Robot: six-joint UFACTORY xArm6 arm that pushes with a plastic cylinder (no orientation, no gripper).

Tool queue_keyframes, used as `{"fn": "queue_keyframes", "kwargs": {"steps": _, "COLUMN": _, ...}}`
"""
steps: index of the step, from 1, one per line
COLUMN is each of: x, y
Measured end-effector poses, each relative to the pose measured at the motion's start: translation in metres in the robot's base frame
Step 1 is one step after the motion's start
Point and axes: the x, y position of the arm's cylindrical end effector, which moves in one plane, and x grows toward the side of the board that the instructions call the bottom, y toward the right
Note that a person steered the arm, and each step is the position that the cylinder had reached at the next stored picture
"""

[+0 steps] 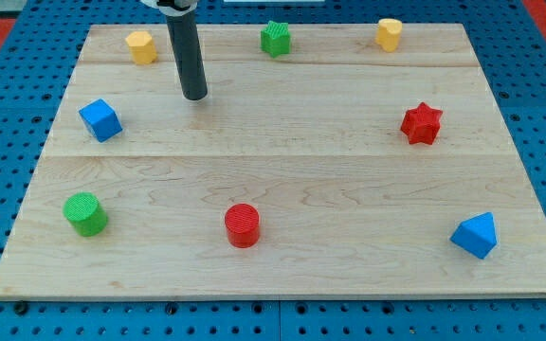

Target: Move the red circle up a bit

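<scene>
The red circle (242, 225) is a short red cylinder standing on the wooden board near the view's bottom, a little left of centre. My tip (194, 97) is the lower end of a dark rod coming down from the view's top. It rests on the board in the upper left part, well above the red circle and slightly to its left, touching no block. The nearest blocks to my tip are the yellow block (141, 46) up and to the left and the blue cube (100, 119) to the left.
A green star (275, 39) and a yellow heart (389, 34) sit along the board's top edge. A red star (421, 123) is at the right. A green cylinder (85, 213) is at the lower left, a blue triangular block (474, 235) at the lower right. The wooden board (301, 275) lies on a blue pegboard.
</scene>
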Motion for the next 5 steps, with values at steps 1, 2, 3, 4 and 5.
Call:
{"fn": "queue_keyframes", "kwargs": {"steps": 1, "x": 0.0, "y": 0.0}}
{"fn": "queue_keyframes", "kwargs": {"steps": 2, "x": 0.0, "y": -0.001}}
{"fn": "queue_keyframes", "kwargs": {"steps": 3, "x": 0.0, "y": -0.001}}
{"fn": "queue_keyframes", "kwargs": {"steps": 4, "x": -0.0008, "y": -0.001}}
{"fn": "queue_keyframes", "kwargs": {"steps": 5, "x": -0.0018, "y": -0.001}}
